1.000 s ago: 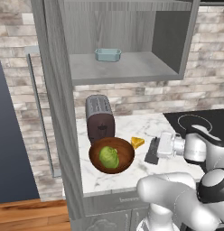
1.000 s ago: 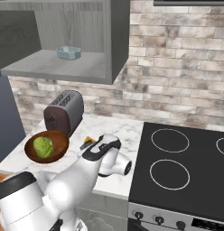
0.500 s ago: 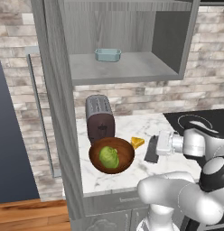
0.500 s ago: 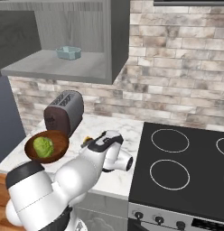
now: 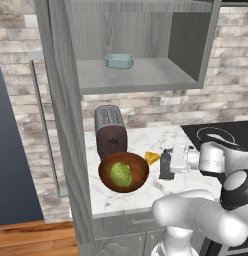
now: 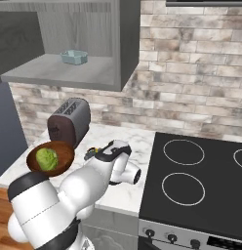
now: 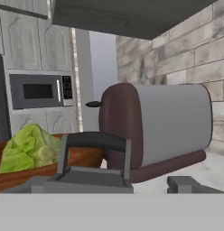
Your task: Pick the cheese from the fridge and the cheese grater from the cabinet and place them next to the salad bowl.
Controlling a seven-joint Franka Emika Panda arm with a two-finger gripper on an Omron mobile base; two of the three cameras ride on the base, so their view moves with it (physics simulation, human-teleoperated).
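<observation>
Grater (image 5: 166,165), tapered dk-grey metal box, beside round wooden bowl (image 5: 141,172).

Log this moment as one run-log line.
pincer: open at cheese grater | cheese grater: on counter, right of salad bowl | cheese: on counter beside bowl | cabinet: open

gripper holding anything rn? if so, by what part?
Nothing held. The gripper has its jaws spread either side of the cheese grater, which stands on the counter beside the salad bowl.

Silver-and-dark toaster (image 5: 111,132) on marble counter (image 5: 146,192), light blue dish (image 5: 119,60), black stovetop (image 6: 201,180)
</observation>
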